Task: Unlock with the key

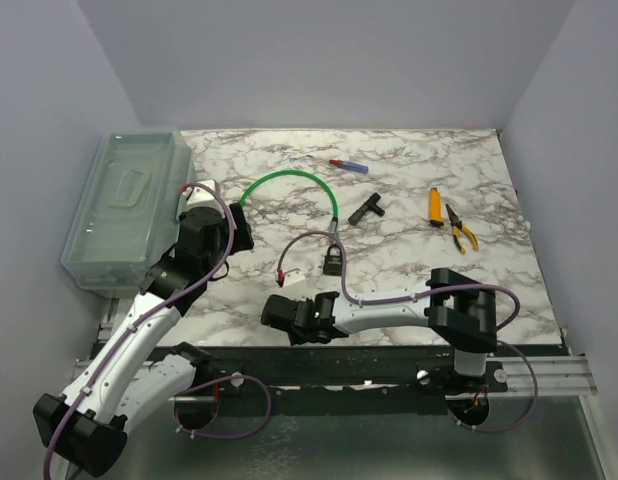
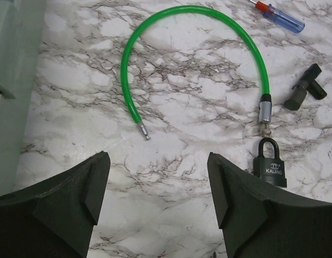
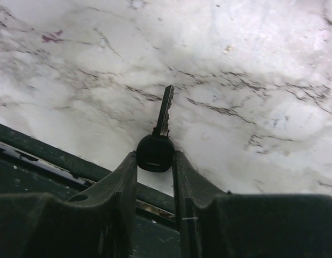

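We log right gripper [image 3: 155, 160] clamped on the black round head of a small silver key [image 3: 163, 115], nearside-left of the black padlock [image 1: 332, 262] | left gripper [image 2: 158, 183]: fingers apart, empty, left of padlock | padlock: flat on white marble table [image 1: 419, 250], touching green cable [image 2: 193, 8] end

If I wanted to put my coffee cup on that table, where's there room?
Bare marble lies between the padlock and the pliers, along the far edge right of the screwdriver, and inside the green cable loop. The left is crowded: plastic box, then the open left gripper. The right gripper, holding the key, fills the near middle.
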You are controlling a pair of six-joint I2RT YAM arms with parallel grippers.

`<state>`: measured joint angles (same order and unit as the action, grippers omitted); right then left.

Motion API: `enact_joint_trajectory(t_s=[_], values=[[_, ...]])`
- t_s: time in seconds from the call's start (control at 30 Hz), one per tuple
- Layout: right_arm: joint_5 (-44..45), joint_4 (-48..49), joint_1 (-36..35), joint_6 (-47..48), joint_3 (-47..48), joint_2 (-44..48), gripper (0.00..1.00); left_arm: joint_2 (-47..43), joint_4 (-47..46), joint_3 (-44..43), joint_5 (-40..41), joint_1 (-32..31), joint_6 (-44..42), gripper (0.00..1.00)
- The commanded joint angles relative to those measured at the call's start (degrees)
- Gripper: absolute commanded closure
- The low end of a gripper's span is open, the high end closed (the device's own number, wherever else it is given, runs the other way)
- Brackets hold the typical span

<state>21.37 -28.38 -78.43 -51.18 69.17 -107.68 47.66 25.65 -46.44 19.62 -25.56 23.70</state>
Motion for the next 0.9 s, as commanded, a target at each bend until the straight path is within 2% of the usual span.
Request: enact_joint_trajectory(t_s=[0.0,0.13,0.4,0.53,0.7,0.87], values=[[3.4,1.0,0.1,-0.8,-2.8,3.6,0.78,2.1,-1.9,0.5,-7.4,0.3,-0.6,0.21],[5.4,1.2,0.2,-2.1,-5.7,6.4,0.78,4.2,-2.5,0.5,-11.9,0.3,-0.2,0.21],[7.7,8.4,0.1,-2.4,-15.3,16.5,0.78,10.6,-3.3,-0.6,-25.3,0.2,0.4,0.24],[7.4,16.9,0.1,2.0,-22.0,22.7,0.78,12.0,-5.0,-0.3,-33.4,0.3,1.4,0.25],[8.9,26.6,0.1,9.3,-28.0,29.3,0.78,15.0,-7.9,-0.3,-48.4,0.3,3.2,0.25],[11.5,33.4,0.1,15.3,-30.0,33.6,0.78,16.8,-8.2,-0.1,-52.0,0.2,3.3,0.29]])
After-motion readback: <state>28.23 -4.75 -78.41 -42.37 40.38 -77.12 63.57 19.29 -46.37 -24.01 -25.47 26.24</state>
